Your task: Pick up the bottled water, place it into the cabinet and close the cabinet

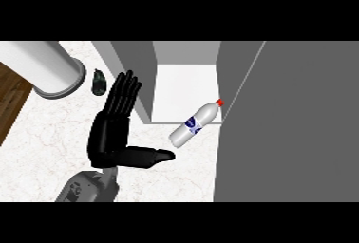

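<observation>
Landmark: cabinet [184, 90], open, white floor showing.
Cabinet door [288, 118]: big grey slab swung out to right of cabinet, left open so bottle can go in; closing not yet done.
White cylinder [43, 66]: far left of cabinet, uninvolved.
Left hand [116, 123]: just left of cabinet mouth, fingers straight, thumb out toward bottle, grasping nothing.
Bottled water [195, 124]: on its side, half across cabinet's front edge, red cap against cabinet's right inner wall; apart from thumb. Probably needs nudge further in.
Small dark object [99, 81]: left of cabinet, cannot identify.
Right hand: unseen.
</observation>
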`<control>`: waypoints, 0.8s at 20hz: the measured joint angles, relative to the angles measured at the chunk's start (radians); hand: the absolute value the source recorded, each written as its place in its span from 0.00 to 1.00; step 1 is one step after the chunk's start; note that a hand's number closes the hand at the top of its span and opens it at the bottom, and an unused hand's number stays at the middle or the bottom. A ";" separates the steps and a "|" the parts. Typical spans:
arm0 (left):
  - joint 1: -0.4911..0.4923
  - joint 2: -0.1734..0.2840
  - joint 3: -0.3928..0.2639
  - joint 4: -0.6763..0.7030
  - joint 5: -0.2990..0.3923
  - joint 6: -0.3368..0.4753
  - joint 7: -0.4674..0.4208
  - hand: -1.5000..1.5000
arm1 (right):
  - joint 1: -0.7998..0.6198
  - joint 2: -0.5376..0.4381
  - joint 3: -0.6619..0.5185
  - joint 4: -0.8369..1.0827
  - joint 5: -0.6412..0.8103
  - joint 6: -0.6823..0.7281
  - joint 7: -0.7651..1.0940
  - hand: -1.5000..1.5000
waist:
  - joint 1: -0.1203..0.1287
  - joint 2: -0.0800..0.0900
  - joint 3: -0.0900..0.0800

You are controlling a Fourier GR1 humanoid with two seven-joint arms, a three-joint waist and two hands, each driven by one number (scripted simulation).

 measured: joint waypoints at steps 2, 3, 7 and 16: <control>0.055 -0.004 -0.018 -0.058 -0.007 -0.007 -0.007 0.00 | -0.013 0.005 0.009 0.006 0.003 -0.009 0.004 0.00 | 0.000 0.000 0.000; 0.071 -0.003 -0.026 -0.096 -0.014 -0.001 0.009 0.00 | -0.010 -0.001 0.009 0.001 0.000 -0.009 0.005 0.00 | 0.000 0.000 0.000; 0.186 0.028 -0.061 -0.247 -0.008 -0.025 0.043 0.00 | -0.003 -0.025 0.017 0.005 0.023 0.001 -0.025 0.00 | 0.001 -0.001 0.000; 0.417 0.087 -0.106 -0.462 0.001 -0.066 0.013 0.00 | -0.001 -0.168 0.076 -0.054 0.104 0.086 0.046 1.00 | 0.008 0.000 0.001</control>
